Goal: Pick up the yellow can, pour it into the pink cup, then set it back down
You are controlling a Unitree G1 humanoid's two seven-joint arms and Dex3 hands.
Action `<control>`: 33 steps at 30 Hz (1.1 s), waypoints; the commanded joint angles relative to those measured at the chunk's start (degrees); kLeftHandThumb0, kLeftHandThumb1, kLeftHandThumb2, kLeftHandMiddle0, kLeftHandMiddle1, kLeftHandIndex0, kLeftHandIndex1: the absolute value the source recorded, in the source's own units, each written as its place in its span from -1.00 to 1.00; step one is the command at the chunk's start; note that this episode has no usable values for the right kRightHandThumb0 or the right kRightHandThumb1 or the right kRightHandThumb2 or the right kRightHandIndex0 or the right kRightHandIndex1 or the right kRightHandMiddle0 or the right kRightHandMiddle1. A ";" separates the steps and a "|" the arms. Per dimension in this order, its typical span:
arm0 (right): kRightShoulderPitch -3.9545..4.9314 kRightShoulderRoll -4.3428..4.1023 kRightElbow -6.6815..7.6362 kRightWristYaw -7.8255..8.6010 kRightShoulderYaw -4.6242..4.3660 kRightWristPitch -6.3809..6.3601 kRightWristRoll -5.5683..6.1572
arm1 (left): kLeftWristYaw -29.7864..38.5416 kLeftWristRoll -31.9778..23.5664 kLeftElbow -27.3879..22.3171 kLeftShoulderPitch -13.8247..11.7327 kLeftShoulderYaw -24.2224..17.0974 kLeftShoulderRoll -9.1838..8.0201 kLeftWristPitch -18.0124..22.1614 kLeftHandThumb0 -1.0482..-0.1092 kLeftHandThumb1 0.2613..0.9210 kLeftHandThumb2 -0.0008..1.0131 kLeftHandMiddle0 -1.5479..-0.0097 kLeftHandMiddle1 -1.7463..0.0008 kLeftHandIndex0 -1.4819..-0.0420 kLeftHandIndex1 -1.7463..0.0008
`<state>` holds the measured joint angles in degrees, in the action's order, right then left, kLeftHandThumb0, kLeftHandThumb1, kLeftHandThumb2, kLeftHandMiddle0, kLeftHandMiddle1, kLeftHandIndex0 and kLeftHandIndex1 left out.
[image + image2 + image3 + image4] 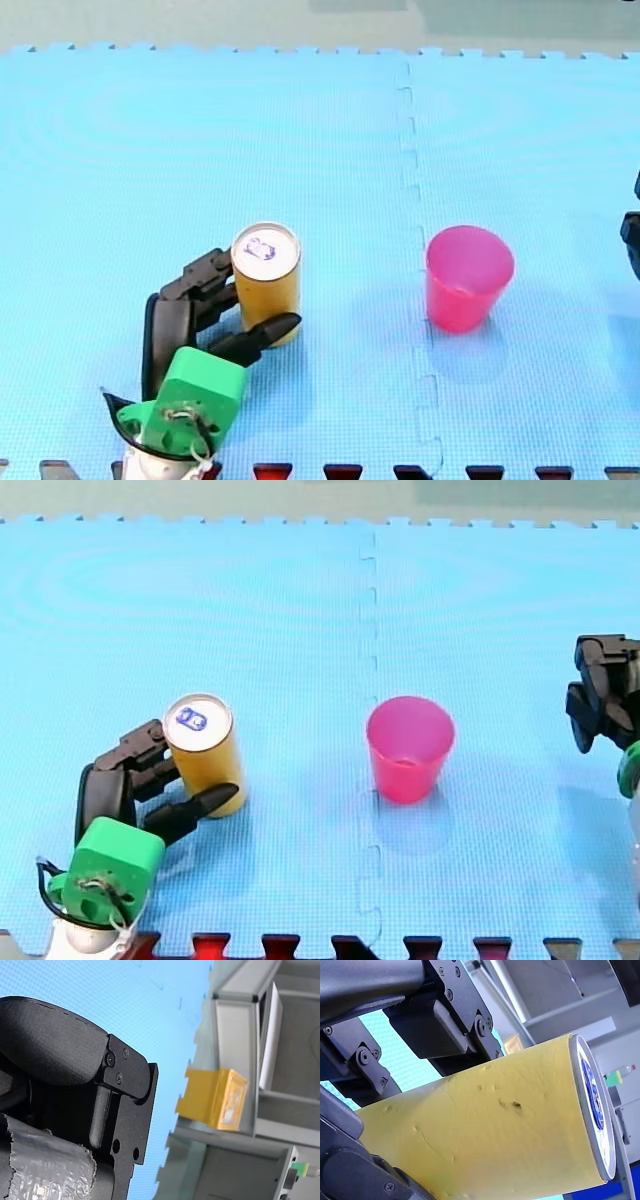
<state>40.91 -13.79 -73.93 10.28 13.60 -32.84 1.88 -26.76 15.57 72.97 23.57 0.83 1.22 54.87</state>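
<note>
The yellow can (268,285) stands upright on the blue mat, left of centre, its silver top facing up. My left hand (250,297) reaches in from the near left and is shut on the can: two fingers (140,755) press its far left side and the thumb lies across its near side. The second wrist view shows the can (485,1130) held between the black fingers (435,1025). The pink cup (408,748) stands upright to the right of the can, a clear gap between them. My right hand (600,695) is at the right edge, apart from the cup, holding nothing.
The blue foam mat (300,130) has a jigsaw seam (410,180) running front to back just left of the cup. Beyond the mat's edge, the first wrist view shows a yellow box (220,1100) among grey metal frames (235,1020).
</note>
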 commanded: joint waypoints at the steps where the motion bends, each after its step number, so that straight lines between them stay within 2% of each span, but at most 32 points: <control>1: 0.27 -0.10 -0.07 0.08 0.15 0.31 0.20 | -0.52 0.18 0.15 -0.21 0.14 -0.50 -0.58 0.52 0.74 -1.00 -0.60 0.99 -0.58 1.00; 18: 0.39 -0.16 -0.04 0.35 0.41 0.39 0.22 | 2.04 -1.57 0.35 0.10 -0.39 0.08 -1.07 0.53 0.73 -1.00 -0.61 1.00 -0.55 1.00; 19: 0.37 -0.17 -0.03 0.33 0.42 0.38 0.22 | 2.76 -2.04 0.34 0.15 -0.65 0.25 -1.28 0.54 0.73 -1.00 -0.60 1.00 -0.50 1.00; 20: 0.36 -0.17 -0.02 0.31 0.42 0.37 0.22 | 3.53 -2.52 0.35 0.18 -0.90 0.38 -1.62 0.54 0.71 -1.00 -0.52 1.00 -0.37 1.00; 22: 0.35 -0.15 -0.01 0.26 0.42 0.36 0.21 | 5.01 -3.32 0.34 0.24 -1.20 0.49 -2.68 0.53 0.67 -1.00 -0.43 1.00 -0.24 1.00; 23: 0.35 -0.16 0.01 0.27 0.42 0.39 0.22 | 5.79 -3.64 0.31 0.26 -1.27 0.50 -3.31 0.41 0.65 -1.00 -0.36 1.00 -0.17 1.00; 25: 0.37 -0.19 0.04 0.29 0.42 0.48 0.24 | 7.13 -4.24 0.17 0.27 -1.47 0.55 -4.19 0.33 0.63 -1.00 -0.33 1.00 -0.13 1.00; 29: 0.40 -0.27 0.05 0.26 0.39 0.63 0.20 | 8.09 -4.83 -0.18 0.32 -1.67 0.64 -4.66 0.28 0.44 -1.00 -0.14 1.00 -0.03 1.00; 32: 0.41 -0.26 0.05 0.13 0.33 0.63 0.11 | 8.83 -5.14 -0.34 0.30 -1.86 0.79 -4.87 0.09 0.41 -1.00 0.08 1.00 0.22 1.00; 33: 0.40 -0.23 0.05 0.07 0.30 0.62 0.08 | 9.10 -5.09 -0.38 0.28 -1.80 0.74 -5.01 -0.04 0.42 -0.99 0.16 1.00 0.31 1.00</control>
<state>41.19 -13.81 -73.96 10.52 13.91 -32.34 1.90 -17.92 10.79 72.68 23.90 -0.79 2.11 50.16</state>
